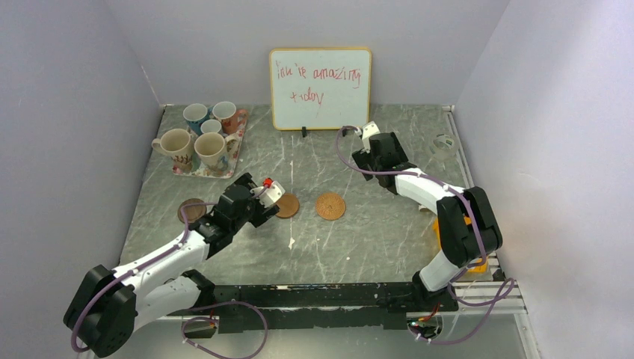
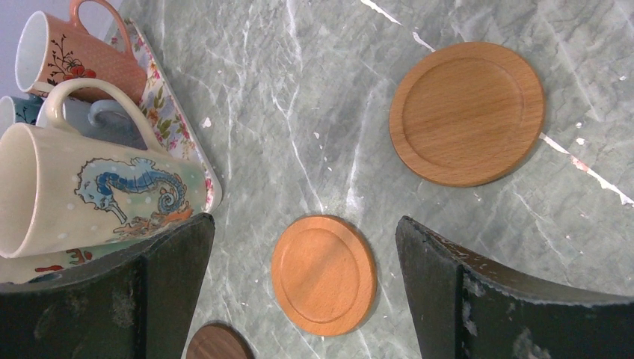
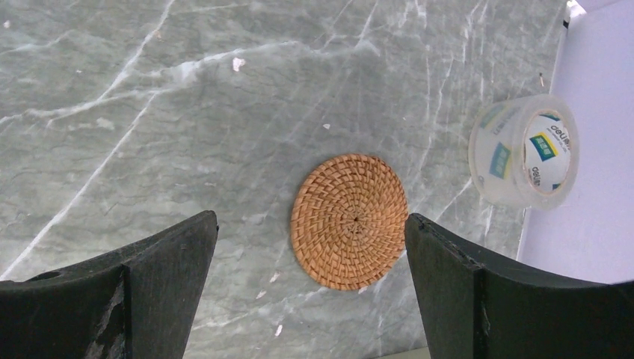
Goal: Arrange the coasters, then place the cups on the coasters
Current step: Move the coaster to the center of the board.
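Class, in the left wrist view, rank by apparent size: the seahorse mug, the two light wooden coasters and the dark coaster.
Largest first:
seahorse mug
upper-right wooden coaster
lower wooden coaster
dark coaster, mostly cut off by the frame, so its rank is unsure

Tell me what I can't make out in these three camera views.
- Dark brown coaster: left wrist view, cut off by the bottom edge of the picture.
- Mug with a grey-blue handle: left wrist view, its body is hidden behind the seahorse mug.
- Orange object: top view, mostly covered by the right arm, so I cannot tell what it is.
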Available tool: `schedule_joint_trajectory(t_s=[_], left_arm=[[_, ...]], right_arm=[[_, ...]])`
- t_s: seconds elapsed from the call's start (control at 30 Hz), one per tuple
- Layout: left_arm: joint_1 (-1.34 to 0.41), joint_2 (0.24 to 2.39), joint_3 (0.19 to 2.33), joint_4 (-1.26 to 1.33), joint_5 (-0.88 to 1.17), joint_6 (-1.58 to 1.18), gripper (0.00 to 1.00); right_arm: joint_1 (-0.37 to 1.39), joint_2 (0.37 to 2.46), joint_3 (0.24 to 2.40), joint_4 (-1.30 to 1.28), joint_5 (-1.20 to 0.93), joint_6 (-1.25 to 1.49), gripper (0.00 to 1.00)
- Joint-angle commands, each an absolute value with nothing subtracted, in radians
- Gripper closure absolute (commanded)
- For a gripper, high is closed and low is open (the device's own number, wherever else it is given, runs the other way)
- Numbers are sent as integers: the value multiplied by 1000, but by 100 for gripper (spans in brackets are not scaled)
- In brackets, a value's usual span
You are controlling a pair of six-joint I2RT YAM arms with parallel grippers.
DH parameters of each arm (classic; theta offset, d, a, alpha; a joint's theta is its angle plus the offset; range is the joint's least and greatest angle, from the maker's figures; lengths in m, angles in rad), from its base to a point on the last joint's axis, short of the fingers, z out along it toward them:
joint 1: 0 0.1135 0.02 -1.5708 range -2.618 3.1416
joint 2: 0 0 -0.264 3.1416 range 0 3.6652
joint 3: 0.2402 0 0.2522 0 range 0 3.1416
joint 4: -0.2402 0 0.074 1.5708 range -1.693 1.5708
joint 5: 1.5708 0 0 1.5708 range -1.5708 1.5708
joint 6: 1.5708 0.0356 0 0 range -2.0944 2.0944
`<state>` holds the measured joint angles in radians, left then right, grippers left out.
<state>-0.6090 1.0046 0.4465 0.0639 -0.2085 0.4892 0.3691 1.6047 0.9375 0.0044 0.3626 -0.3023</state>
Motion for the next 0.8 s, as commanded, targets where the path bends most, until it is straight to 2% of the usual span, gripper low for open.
schedule_joint_trajectory(t_s=[0.0,0.77], left_arm=[[-604,985,443,98,-200,498,4],[-604,950,444,67,-161,494,4]], right_arm=[[347,1594,934,61,403,-279,0],[223,1621,936,50,430,-252,0]])
